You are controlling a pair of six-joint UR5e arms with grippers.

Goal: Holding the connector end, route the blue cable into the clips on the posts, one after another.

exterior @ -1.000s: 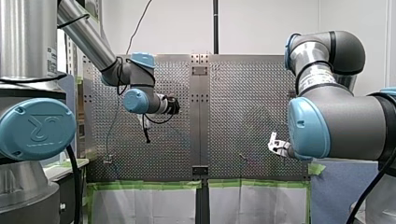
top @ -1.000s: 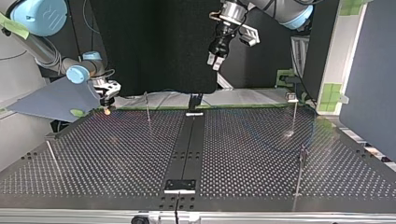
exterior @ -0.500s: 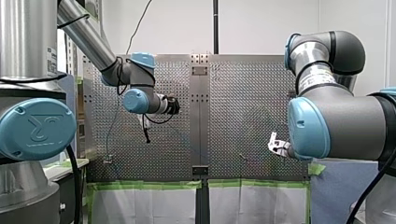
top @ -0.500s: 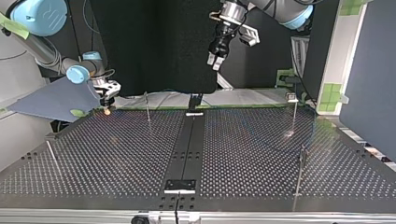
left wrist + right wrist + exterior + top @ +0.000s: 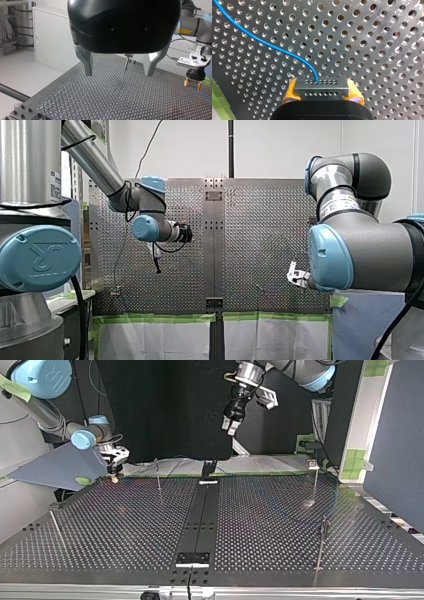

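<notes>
Between my right gripper's pads — connector, blue cable ahead.

My left arm reached in from the upper left corner and was bent over the left half of the perforated table, with its blue-capped wrist joint above the plate. My right arm filled the right side close to the camera, its grey elbow covering the table's right edge, and a small pale bracket showed just beside the elbow's blue cap. A black strip ran down the middle of the table, green tape lay along its lower edge, and two thin posts stood near that edge, one at the left and one to the right of the strip.
</notes>
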